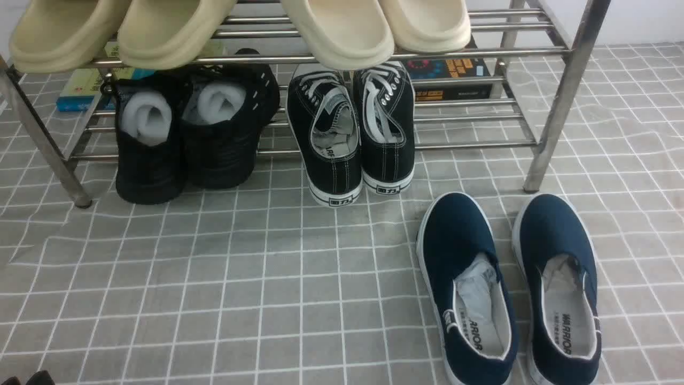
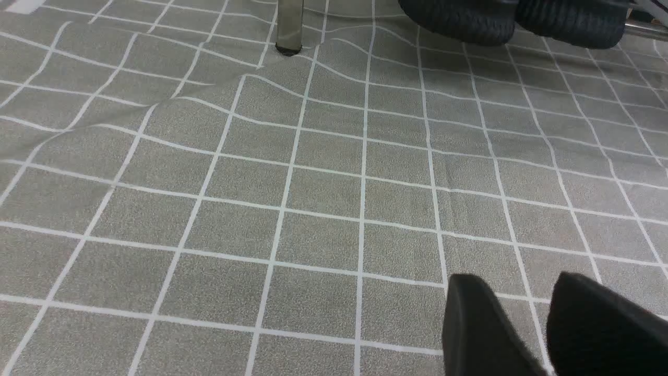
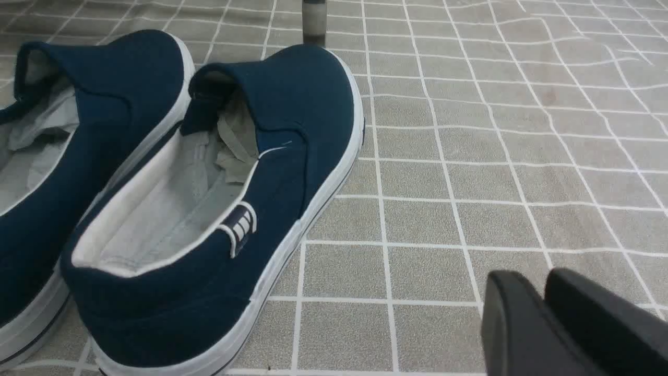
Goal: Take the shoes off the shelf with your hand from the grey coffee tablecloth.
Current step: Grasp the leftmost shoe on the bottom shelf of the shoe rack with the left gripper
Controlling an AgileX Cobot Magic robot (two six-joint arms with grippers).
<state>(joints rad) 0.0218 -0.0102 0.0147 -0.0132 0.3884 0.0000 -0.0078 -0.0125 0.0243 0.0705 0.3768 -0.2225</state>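
Nearest, at the lower right of each wrist view, both hands hang low over the grey coffee tablecloth (image 1: pixel 267 278) and carry nothing: the left hand (image 2: pixel 514 295) is released, cloth showing between its fingers, while the right hand (image 3: pixel 529 292) is slightly open on empty air. In the lower right of the front view a pair of navy slip-ons (image 1: pixel 507 289) lies on the cloth, clear of the rack. Farther back, at the upper left, the shoes (image 1: pixel 187 133) sit on the lower tier of the shelf (image 1: pixel 566 96), heels forward, just beside black canvas lace-ups (image 1: pixel 352 133). Judging by this, their removal has not begun: reach, grasp and lift-out all remain
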